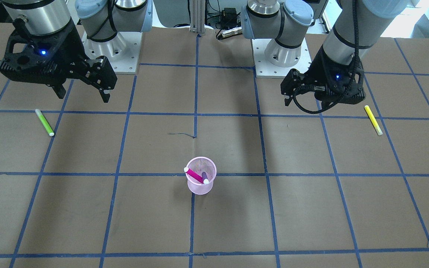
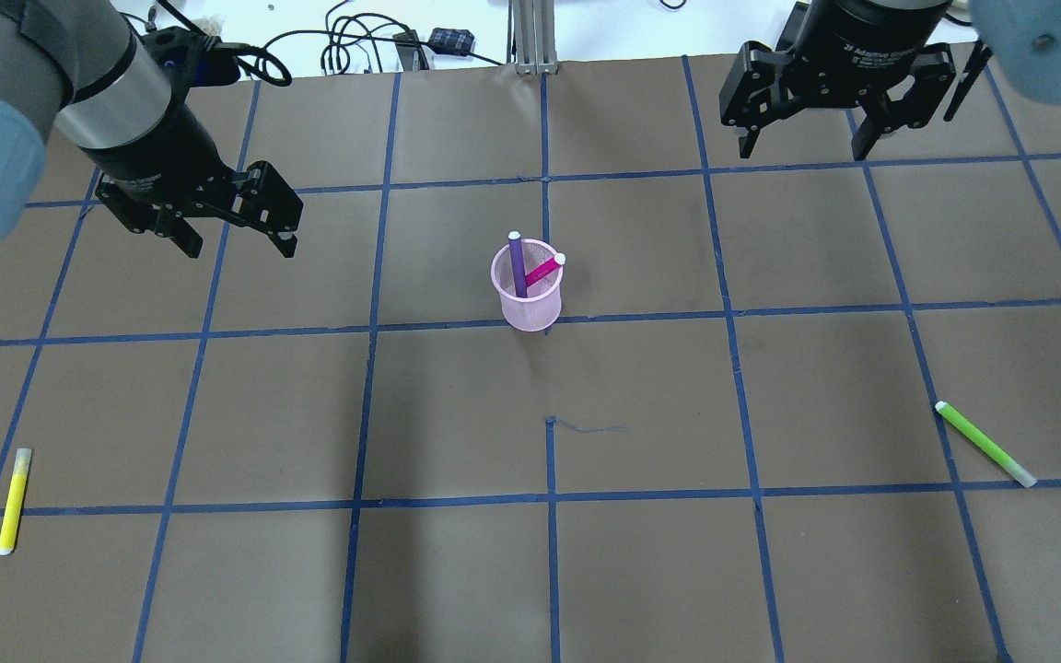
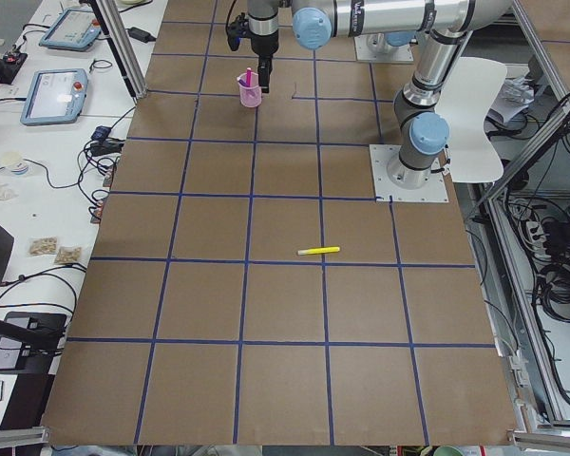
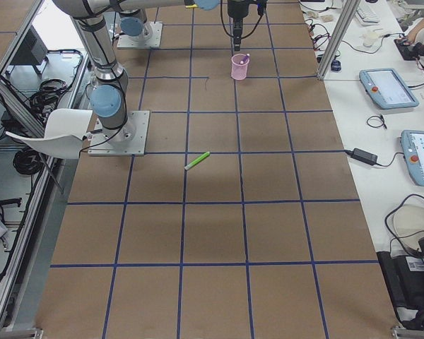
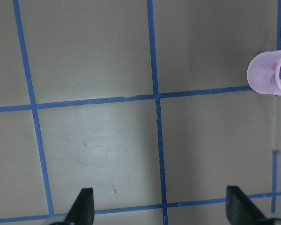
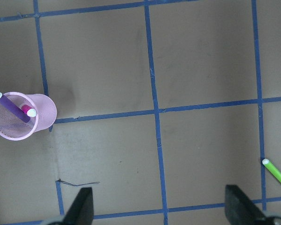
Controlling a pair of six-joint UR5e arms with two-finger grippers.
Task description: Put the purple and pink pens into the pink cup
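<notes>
Since the purple pen and pink pen both stand in the pink mesh cup mid-surface, insertion looks done. Seen from overhead, the left hand at the cup's nine o'clock and the right hand at its two o'clock gape wide and empty, so only retreat seems left.

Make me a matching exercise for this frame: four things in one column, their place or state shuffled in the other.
1. purple pen
2. yellow pen
3. green pen
4. left tool

A. lying on the robot's right side
B. open, holding nothing
C. standing in the pink cup
D. lying on the robot's left side

Pairs: 1-C, 2-D, 3-A, 4-B
</notes>
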